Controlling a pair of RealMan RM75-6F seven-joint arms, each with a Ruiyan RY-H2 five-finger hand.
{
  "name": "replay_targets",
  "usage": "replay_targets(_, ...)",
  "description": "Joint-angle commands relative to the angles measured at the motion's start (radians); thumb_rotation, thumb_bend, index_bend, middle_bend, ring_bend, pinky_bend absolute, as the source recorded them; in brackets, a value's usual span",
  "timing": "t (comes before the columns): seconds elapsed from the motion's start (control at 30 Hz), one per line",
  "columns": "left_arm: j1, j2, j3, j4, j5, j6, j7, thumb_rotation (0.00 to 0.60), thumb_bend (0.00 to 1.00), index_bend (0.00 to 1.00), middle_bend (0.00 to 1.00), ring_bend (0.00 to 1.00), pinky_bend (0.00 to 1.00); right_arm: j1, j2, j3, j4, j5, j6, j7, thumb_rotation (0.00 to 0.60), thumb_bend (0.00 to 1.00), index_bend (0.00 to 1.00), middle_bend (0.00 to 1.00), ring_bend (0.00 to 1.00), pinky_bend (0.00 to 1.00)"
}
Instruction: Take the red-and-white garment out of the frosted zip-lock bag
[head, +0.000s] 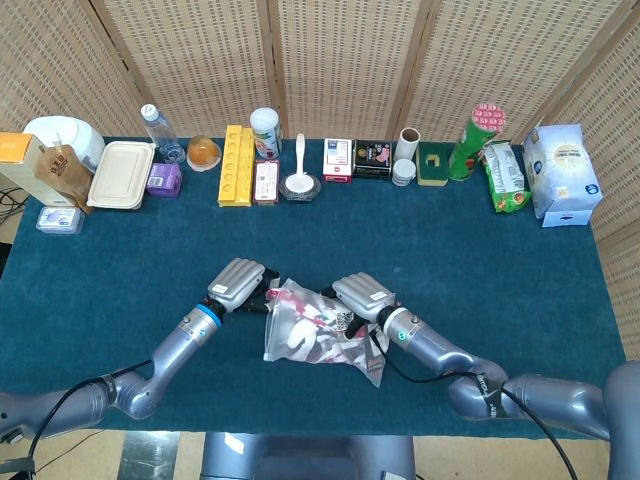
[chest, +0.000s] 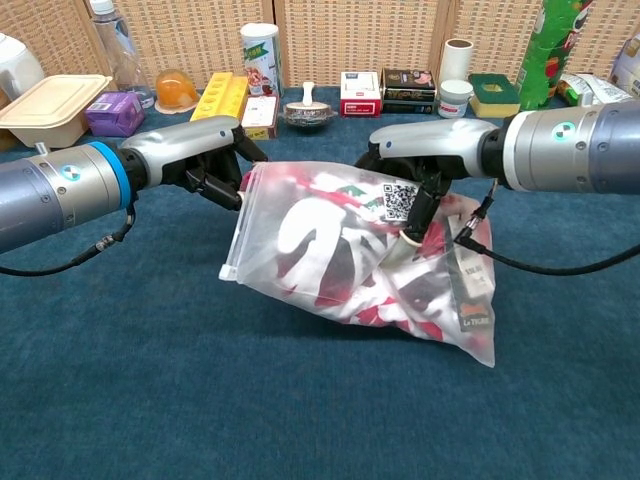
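Observation:
The frosted zip-lock bag (chest: 340, 255) (head: 312, 333) hangs lifted off the blue table between my two hands, with the red-and-white garment (chest: 330, 245) inside it. My left hand (chest: 205, 160) (head: 238, 283) grips the bag's zip edge at its upper left corner. My right hand (chest: 420, 165) (head: 362, 296) pinches the bag's top near a QR-code label (chest: 398, 200). The zip edge faces left and its strip (chest: 240, 225) runs down the bag's left side. The bag's right end sags to the cloth.
A row of items lines the table's far edge: a lunch box (head: 121, 174), a water bottle (head: 158, 130), a yellow tray (head: 235, 165), a white-handled brush, small boxes (head: 356, 159), a green can (head: 472, 138) and a tissue pack (head: 562, 172).

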Motion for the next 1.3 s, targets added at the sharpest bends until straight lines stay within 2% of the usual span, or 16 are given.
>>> replay_targets(0.03, -0.002, -0.005, -0.002, 0.004, -0.008, -0.006, 0.008, 0.600, 0.49, 0.86, 1.00, 1.00, 0.94, 0.007, 0.005, -0.011, 0.006, 0.007, 0.000, -0.037, 0.600, 0.14, 0.70, 0.81, 0.97, 0.95)
replay_targets(0.07, -0.004, -0.008, -0.003, 0.007, -0.015, -0.011, 0.015, 0.600, 0.49, 0.86, 1.00, 1.00, 0.94, 0.010, 0.010, -0.014, 0.004, 0.017, -0.001, -0.056, 0.600, 0.14, 0.66, 0.78, 0.94, 0.93)
replay_targets(0.17, -0.008, -0.017, -0.007, 0.017, -0.033, -0.020, 0.039, 0.600, 0.49, 0.86, 1.00, 1.00, 0.94, 0.020, 0.028, -0.023, -0.012, 0.051, -0.011, -0.098, 0.600, 0.14, 0.50, 0.64, 0.79, 0.81)
replay_targets(0.23, -0.012, -0.025, -0.010, 0.025, -0.047, -0.026, 0.054, 0.600, 0.49, 0.86, 1.00, 1.00, 0.94, 0.025, 0.043, -0.026, -0.025, 0.080, -0.013, -0.119, 0.600, 0.13, 0.39, 0.53, 0.67, 0.70)
replay_targets(0.33, -0.017, -0.034, -0.013, 0.030, -0.064, -0.031, 0.079, 0.600, 0.49, 0.85, 1.00, 1.00, 0.94, 0.026, 0.059, -0.026, -0.044, 0.117, -0.004, -0.137, 0.600, 0.13, 0.28, 0.42, 0.54, 0.56)
replay_targets(0.53, -0.026, -0.049, -0.023, 0.036, -0.095, -0.037, 0.124, 0.600, 0.49, 0.86, 1.00, 1.00, 0.94, 0.016, 0.089, -0.026, -0.072, 0.144, 0.002, -0.128, 0.600, 0.12, 0.10, 0.24, 0.35, 0.39)
replay_targets(0.6, -0.029, -0.053, -0.025, 0.037, -0.101, -0.038, 0.133, 0.600, 0.49, 0.86, 1.00, 1.00, 0.94, 0.011, 0.093, -0.025, -0.074, 0.139, 0.004, -0.120, 0.600, 0.11, 0.06, 0.20, 0.31, 0.35)
replay_targets(0.77, -0.037, -0.065, -0.032, 0.041, -0.114, -0.038, 0.157, 0.600, 0.49, 0.86, 1.00, 1.00, 0.94, -0.010, 0.119, -0.017, -0.086, 0.118, 0.013, -0.082, 0.600, 0.10, 0.04, 0.17, 0.27, 0.31)
replay_targets(0.9, -0.047, -0.080, -0.041, 0.050, -0.131, -0.043, 0.178, 0.600, 0.49, 0.86, 1.00, 1.00, 0.94, -0.043, 0.157, -0.012, -0.108, 0.058, 0.043, -0.043, 0.600, 0.10, 0.04, 0.17, 0.26, 0.30)
replay_targets(1.03, -0.054, -0.087, -0.046, 0.054, -0.139, -0.045, 0.191, 0.600, 0.48, 0.86, 1.00, 1.00, 0.94, -0.073, 0.180, -0.013, -0.113, 0.002, 0.084, -0.019, 0.600, 0.10, 0.09, 0.19, 0.26, 0.30)
replay_targets(1.13, -0.065, -0.093, -0.053, 0.054, -0.149, -0.050, 0.205, 0.600, 0.49, 0.86, 1.00, 1.00, 0.94, -0.124, 0.201, -0.024, -0.102, -0.119, 0.184, 0.008, 0.600, 0.10, 0.15, 0.24, 0.29, 0.31)
replay_targets(1.3, -0.073, -0.083, -0.057, 0.038, -0.173, -0.060, 0.235, 0.600, 0.48, 0.86, 1.00, 1.00, 0.94, -0.171, 0.224, -0.060, -0.054, -0.278, 0.268, 0.090, 0.600, 0.10, 0.22, 0.31, 0.36, 0.36)
